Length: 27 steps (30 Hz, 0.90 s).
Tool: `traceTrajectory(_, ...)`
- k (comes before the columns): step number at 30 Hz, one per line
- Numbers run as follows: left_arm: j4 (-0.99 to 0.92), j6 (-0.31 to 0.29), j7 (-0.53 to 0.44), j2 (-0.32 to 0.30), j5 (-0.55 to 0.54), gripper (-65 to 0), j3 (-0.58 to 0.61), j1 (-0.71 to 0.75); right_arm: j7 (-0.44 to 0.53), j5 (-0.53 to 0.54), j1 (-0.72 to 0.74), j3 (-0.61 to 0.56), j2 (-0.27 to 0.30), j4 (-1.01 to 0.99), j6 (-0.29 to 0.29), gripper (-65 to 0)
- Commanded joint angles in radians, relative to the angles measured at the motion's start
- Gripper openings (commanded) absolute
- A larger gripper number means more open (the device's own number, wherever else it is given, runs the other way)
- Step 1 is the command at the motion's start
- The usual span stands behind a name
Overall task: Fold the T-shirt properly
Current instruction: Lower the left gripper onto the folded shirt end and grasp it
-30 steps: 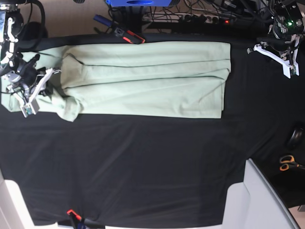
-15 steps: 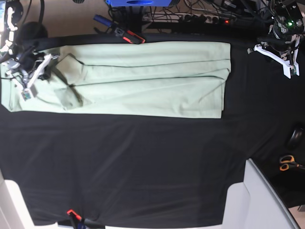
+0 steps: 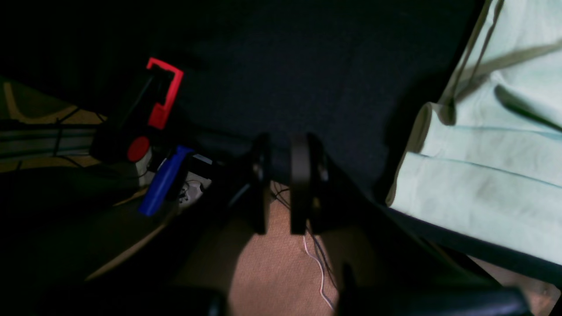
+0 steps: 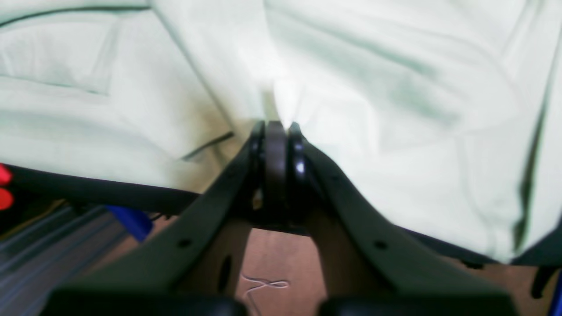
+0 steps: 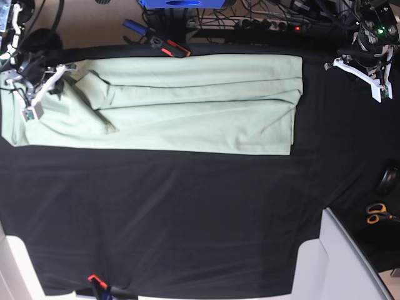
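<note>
Base view: the T-shirt (image 5: 187, 103) lies folded into a long band along the counter's (image 5: 187, 219) far edge.

Left wrist view: the left end effector (image 3: 281, 175) hangs empty beside the shirt's end, jaws slightly parted.

Right wrist view: the right end effector (image 4: 275, 127) pinches a ridge of shirt fabric.

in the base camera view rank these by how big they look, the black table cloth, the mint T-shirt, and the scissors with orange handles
1. black table cloth, largest.
2. T-shirt.
3. scissors, by far the smallest, at the right edge.
</note>
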Motion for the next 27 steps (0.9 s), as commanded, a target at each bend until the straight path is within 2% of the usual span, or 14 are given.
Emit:
traceTrajectory(1,0.014,0.000,-0.011,-0.011,-0.001,-58.8,-0.004,0.003,0.011,0.009,0.003,0.008,0.000,0.021,-0.001,-57.3)
traceTrajectory(5,0.014,0.000,-0.011,-0.011,-0.001,-58.8,-0.004,0.003,0.011,0.007,0.003,0.081,-0.052,0.021,-0.002,-43.8)
traceTrajectory(8,0.014,0.000,-0.011,-0.011,-0.001,-58.6,-0.004,0.003,0.035,0.006,0.008,0.224,-0.107,0.030,-0.002,-35.3)
traceTrajectory(11,0.009,0.000,-0.011,-0.008,-0.006,-57.9,-0.004,0.000,0.206,0.001,-0.007,0.385,-0.184,0.090,-0.002,-31.8)
traceTrajectory(14,-0.029,0.000,-0.011,-0.007,-0.007,-57.3,-0.004,-0.040,0.299,-0.065,-0.030,0.396,-0.207,0.134,-0.002,-30.0)
traceTrajectory(15,-0.040,0.000,-0.011,-0.008,-0.007,-54.9,-0.003,-0.047,0.308,-0.091,-0.033,0.390,-0.207,0.142,-0.001,-29.6)
traceTrajectory(18,-0.051,0.000,-0.011,-0.008,-0.009,-40.5,-0.003,-0.077,0.314,-0.168,-0.035,0.376,-0.208,0.142,0.004,-27.7)
traceTrajectory(20,-0.051,-0.003,-0.011,-0.013,-0.009,-31.2,-0.003,-0.090,0.314,-0.175,-0.035,0.376,-0.208,0.142,0.005,-25.8)
traceTrajectory(21,-0.051,-0.013,-0.011,-0.014,-0.009,-28.4,-0.003,-0.101,0.314,-0.175,-0.036,0.376,-0.208,0.140,0.005,-25.2)
traceTrajectory(23,-0.058,-0.073,-0.011,-0.025,-0.010,-24.9,-0.003,-0.123,0.314,-0.175,-0.038,0.376,-0.205,0.139,0.007,-24.8)
traceTrajectory(25,-0.077,-0.170,-0.011,-0.034,-0.036,-22.3,-0.003,-0.144,0.314,-0.177,-0.038,0.376,-0.204,0.139,0.007,-24.8)
traceTrajectory(27,-0.137,-0.271,-0.010,-0.059,-0.113,-17.0,-0.006,-0.169,0.314,-0.177,-0.038,0.376,-0.204,0.139,0.007,-24.8)
